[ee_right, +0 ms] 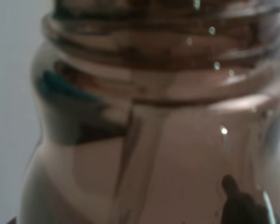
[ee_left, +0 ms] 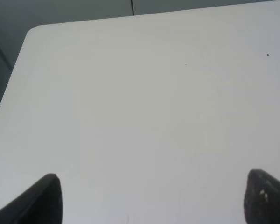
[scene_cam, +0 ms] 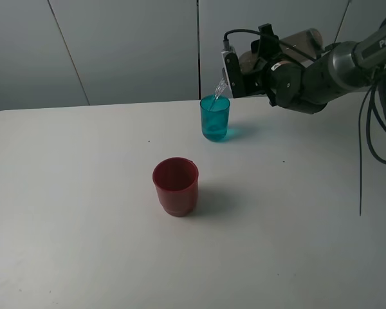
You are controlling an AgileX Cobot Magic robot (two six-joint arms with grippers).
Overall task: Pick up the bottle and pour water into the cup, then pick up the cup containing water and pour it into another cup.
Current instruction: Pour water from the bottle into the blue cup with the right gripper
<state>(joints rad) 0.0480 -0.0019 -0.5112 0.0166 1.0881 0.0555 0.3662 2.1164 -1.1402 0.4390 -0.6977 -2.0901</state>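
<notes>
The smoky-brown bottle (scene_cam: 302, 40) is tipped over on its side in my right gripper (scene_cam: 260, 61), which is shut on it at the back right. Its neck points down toward the teal cup (scene_cam: 215, 118), and a thin stream of water (scene_cam: 219, 90) falls from it into the cup, which holds some water. In the right wrist view the bottle's threaded neck and shoulder (ee_right: 154, 116) fill the picture. The red cup (scene_cam: 175, 186) stands upright in the middle of the table, apart from both grippers. My left gripper (ee_left: 154, 205) is open over bare table.
The white table (scene_cam: 83, 212) carries only the two cups. Its far edge runs just behind the teal cup, with grey wall panels beyond. Black cables (scene_cam: 373, 129) hang down at the right side of the table.
</notes>
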